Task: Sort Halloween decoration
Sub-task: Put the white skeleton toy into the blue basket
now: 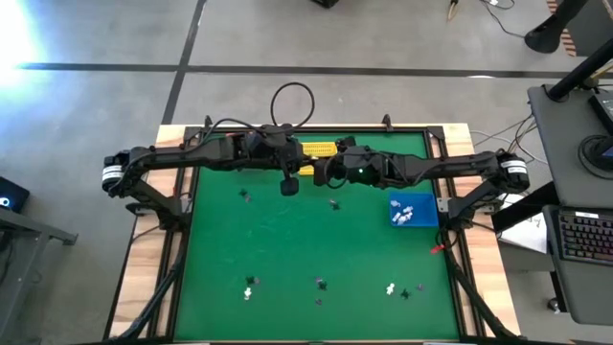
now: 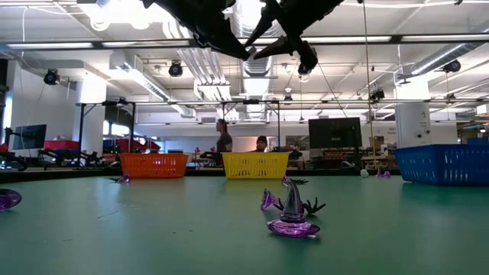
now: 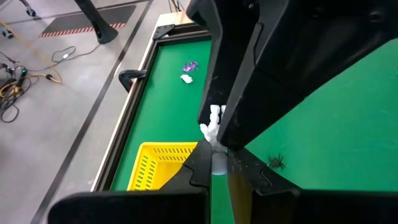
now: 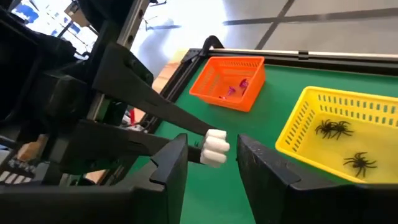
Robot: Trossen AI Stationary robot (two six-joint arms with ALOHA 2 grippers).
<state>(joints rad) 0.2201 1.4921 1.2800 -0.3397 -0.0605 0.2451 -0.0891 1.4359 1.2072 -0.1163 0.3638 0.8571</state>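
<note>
Passing a white trinket [image 4: 216, 148] mid-air above the table's far edge, near the yellow basket [image 4: 323, 149].
Left gripper [image 3: 214, 140] is clamped on it; right gripper [image 4: 211, 163] jaws stand apart around it — close squarely before left lets go.

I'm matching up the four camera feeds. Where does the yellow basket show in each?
High view: yellow basket top middle, partly hidden.
Low view: centre, far edge of the table.
Left wrist view: lower left.
Right wrist view: right side, black spiders inside.
Shared landmark: the green table.
</note>
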